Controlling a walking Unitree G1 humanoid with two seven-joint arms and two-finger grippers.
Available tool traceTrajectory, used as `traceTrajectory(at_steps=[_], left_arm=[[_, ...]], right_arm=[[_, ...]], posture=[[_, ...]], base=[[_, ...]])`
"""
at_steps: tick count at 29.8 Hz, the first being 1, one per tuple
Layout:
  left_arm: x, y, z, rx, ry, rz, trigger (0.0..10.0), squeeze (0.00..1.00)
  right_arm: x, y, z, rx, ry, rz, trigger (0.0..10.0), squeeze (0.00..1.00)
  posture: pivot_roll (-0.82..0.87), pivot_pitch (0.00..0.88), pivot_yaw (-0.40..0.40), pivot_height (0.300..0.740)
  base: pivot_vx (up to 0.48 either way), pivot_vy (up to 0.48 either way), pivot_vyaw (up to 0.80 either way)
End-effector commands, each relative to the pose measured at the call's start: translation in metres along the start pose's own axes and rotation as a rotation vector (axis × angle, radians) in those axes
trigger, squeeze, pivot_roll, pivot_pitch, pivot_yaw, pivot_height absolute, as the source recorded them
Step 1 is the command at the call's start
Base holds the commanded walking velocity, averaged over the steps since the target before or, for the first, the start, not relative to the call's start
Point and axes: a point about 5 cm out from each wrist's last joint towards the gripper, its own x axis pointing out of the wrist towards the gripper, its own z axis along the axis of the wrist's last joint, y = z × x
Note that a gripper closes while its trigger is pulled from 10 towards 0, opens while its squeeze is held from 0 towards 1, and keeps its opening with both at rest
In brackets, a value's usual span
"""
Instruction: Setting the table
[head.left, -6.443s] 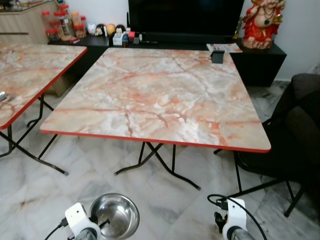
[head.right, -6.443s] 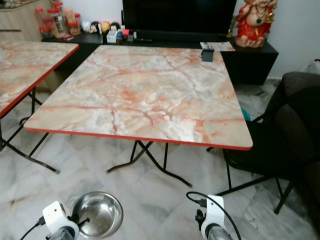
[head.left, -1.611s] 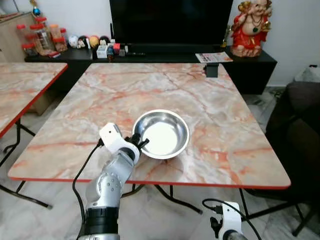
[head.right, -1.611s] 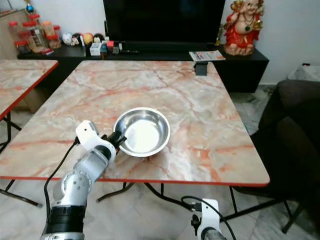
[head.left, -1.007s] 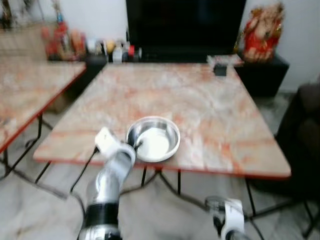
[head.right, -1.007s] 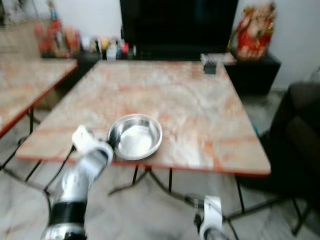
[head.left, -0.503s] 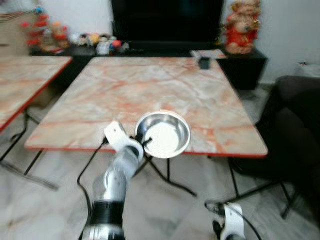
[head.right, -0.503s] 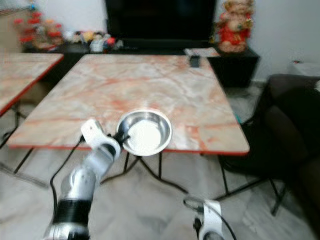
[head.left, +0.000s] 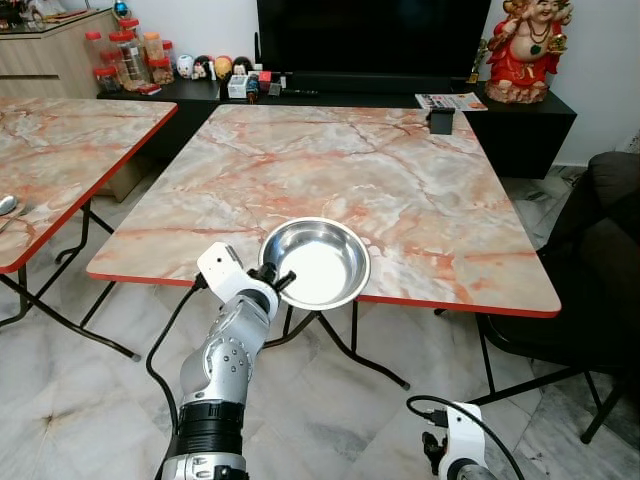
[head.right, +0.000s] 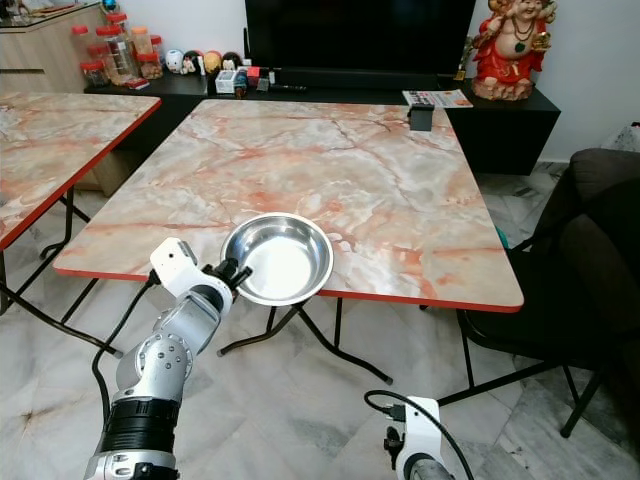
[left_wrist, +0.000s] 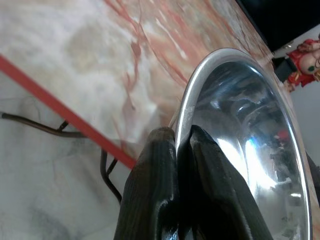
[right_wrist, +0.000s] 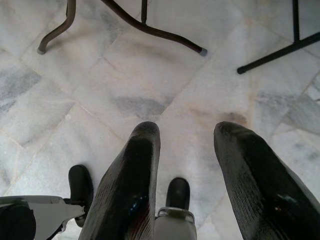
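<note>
The left gripper (head.left: 272, 279) is pinched on the near rim of the bowl (head.left: 315, 262), one finger inside the wall and one outside, a hold that likely keeps the bowl level while it is carried. The bowl hangs at the table's (head.left: 400, 200) near edge, partly over the top, partly past it; whether it touches, I cannot tell. Being round, it has no long axis; its mouth faces up. The right gripper (right_wrist: 185, 165) hangs idle over the floor, fingers spread.
</note>
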Motion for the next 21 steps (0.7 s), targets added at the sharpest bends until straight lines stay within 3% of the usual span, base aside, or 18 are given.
traceTrajectory(at_steps=[1,21], left_arm=[[-0.002,-0.006,0.0032,-0.008,-0.03,-0.025,10.0,0.0],[-0.0017,-0.0067,0.0026,0.008,-0.033,-0.044,10.0,0.0]], right_arm=[[0.0011,0.0008,0.0056,-0.003,-0.014,0.005,10.0,0.0],[0.001,-0.0004,0.006,0.001,-0.018,0.004,10.0,0.0]], posture=[[0.02,0.0,-0.002,0.732],[0.01,0.0,-0.003,0.732]], base=[[0.3,0.0,0.0],[0.302,0.0,-0.02]])
